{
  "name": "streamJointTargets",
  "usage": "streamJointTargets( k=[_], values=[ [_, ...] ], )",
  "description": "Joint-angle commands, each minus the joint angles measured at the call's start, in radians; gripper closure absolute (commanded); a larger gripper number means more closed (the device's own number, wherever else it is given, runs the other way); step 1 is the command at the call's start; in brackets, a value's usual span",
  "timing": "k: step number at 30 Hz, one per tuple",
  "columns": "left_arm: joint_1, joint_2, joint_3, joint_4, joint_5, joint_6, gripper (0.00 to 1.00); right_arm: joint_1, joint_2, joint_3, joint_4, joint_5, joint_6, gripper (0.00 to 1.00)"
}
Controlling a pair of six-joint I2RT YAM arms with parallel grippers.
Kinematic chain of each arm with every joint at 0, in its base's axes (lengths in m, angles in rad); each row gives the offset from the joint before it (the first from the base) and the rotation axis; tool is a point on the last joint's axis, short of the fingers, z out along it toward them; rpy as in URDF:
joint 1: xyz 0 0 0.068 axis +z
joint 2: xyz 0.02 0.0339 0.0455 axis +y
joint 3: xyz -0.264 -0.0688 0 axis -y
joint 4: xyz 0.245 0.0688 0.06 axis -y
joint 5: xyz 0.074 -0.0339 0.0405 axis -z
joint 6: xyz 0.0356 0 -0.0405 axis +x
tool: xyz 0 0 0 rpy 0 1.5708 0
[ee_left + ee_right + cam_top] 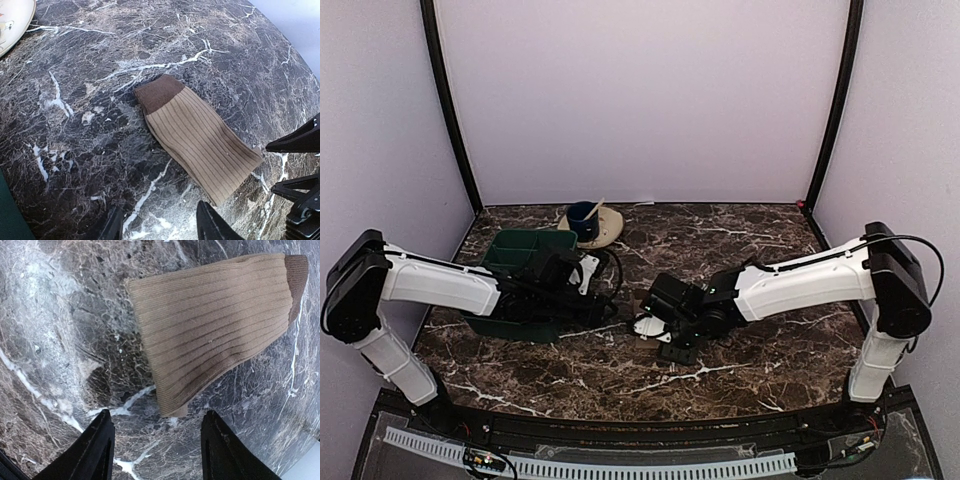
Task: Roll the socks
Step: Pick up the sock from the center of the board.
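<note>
A tan ribbed sock with a brown end patch lies flat near the middle of the marble tabletop. The left jaws and right jaws both stand part open, empty, beside it.

A tan ribbed sock lies flat on the dark marbled surface, its brown end farthest from me, just beyond my tool, fingers apart and empty.

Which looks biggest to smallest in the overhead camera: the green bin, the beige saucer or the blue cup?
Largest: the green bin, even with the left arm covering part of it.
Next: the beige saucer.
Smallest: the blue cup, sitting on the saucer.
</note>
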Motion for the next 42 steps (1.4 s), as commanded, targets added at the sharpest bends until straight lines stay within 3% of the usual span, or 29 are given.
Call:
streamJointTargets(
  k=[1, 30, 35, 42],
  values=[
    [-0.003, -0.051, -0.037, 0.045, -0.013, -0.019, 0.48, 0.005, 0.029, 0.04, -0.014, 0.012, -0.064, 0.45],
    [-0.003, -0.041, -0.063, 0.08, -0.031, -0.009, 0.48, -0.06, 0.108, 0.039, 0.044, 0.004, -0.171, 0.46],
    [-0.003, -0.035, -0.063, 0.079, -0.034, -0.007, 0.48, -0.071, 0.123, 0.045, 0.025, -0.029, -0.179, 0.52],
    [-0.004, -0.031, -0.066, 0.081, -0.035, -0.006, 0.48, -0.078, 0.142, 0.053, 0.006, -0.079, -0.181, 0.68]
  ],
)
